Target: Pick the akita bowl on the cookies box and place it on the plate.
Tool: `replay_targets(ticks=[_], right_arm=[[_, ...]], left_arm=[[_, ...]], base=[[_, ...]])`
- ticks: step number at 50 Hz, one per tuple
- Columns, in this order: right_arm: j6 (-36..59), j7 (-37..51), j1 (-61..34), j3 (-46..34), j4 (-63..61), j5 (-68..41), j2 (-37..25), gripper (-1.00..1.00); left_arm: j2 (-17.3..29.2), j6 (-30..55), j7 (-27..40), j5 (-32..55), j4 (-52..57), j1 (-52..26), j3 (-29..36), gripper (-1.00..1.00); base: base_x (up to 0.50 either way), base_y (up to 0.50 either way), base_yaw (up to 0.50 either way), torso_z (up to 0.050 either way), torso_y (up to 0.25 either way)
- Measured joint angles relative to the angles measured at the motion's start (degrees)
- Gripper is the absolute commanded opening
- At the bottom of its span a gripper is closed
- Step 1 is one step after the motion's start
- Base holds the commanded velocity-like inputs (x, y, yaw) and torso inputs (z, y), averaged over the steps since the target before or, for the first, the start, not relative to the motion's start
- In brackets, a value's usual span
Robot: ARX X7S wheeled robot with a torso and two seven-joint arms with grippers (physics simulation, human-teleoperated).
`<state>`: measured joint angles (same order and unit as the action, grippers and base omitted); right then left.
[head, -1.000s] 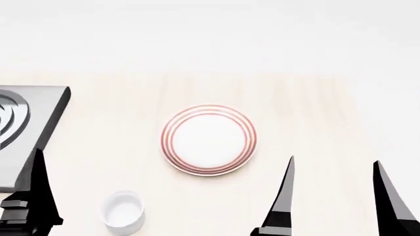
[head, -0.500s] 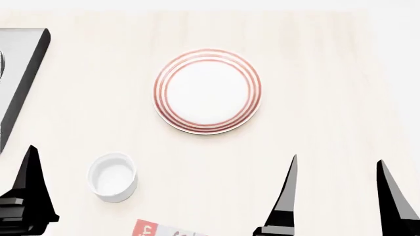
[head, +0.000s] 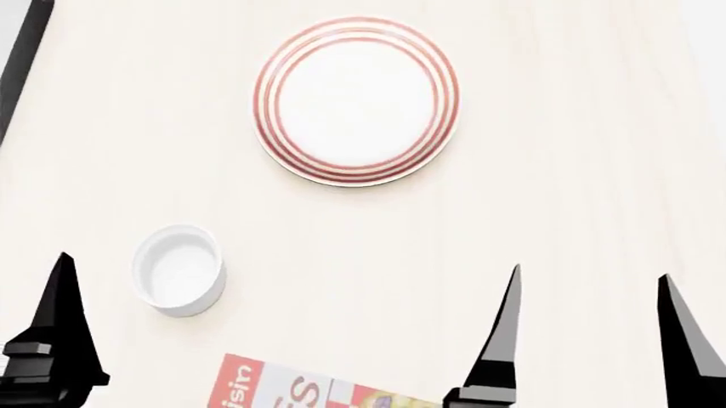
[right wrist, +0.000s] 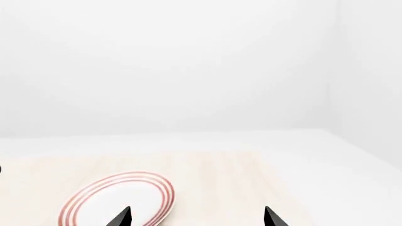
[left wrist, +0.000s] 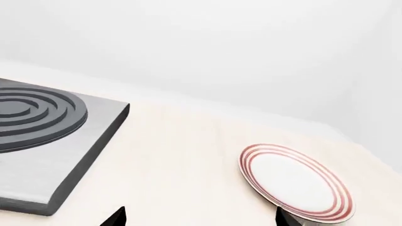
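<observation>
The plate [head: 355, 100], white with thin red rings, lies empty on the pale wooden table, far ahead of both grippers. A strip of the red-and-white cookies box [head: 306, 391] shows at the head view's bottom edge, between the arms. The akita bowl is out of view. My right gripper [head: 590, 340] is open and empty, well short of and to the right of the plate. In the left wrist view my left gripper [left wrist: 201, 219] is open and empty too. The head view shows only one of its fingers [head: 63, 331]. The plate also appears in both wrist views [left wrist: 295, 181] [right wrist: 116, 200].
A small plain white cup [head: 178, 269] stands left of the cookies box, close to my left gripper's finger. A grey stove slab with a dark coil burner [left wrist: 37, 136] sits at the table's far left; its dark edge [head: 17, 59] shows in the head view. White walls lie beyond.
The head view has swung downward: the plate and cup have slid up the frame, the stove has nearly left it, and more of the cookies box now shows. Both grippers stay open.
</observation>
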<state>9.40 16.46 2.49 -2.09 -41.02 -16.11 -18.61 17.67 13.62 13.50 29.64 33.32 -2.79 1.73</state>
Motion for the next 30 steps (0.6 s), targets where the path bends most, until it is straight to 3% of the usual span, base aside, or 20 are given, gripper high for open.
replay_targets(ticks=[13, 30], right_arm=[[12.1, -0.6, -4.2, -1.3, -4.9, -5.4, -4.9, 1.0], [35.2, 0.9, -16.4, -1.6, -13.8, -18.4, -12.2, 1.0]], left_arm=[[3.3, 9.5, 3.2, 3.0, 0.7, -4.7, -0.3, 1.0], [9.7, 20.6, -0.8, 12.2, 0.6, -14.0, 0.1, 1.0]], base=[[0.0, 0.0, 0.0, 0.0, 0.0], [0.0, 0.0, 0.0, 0.0, 0.0]])
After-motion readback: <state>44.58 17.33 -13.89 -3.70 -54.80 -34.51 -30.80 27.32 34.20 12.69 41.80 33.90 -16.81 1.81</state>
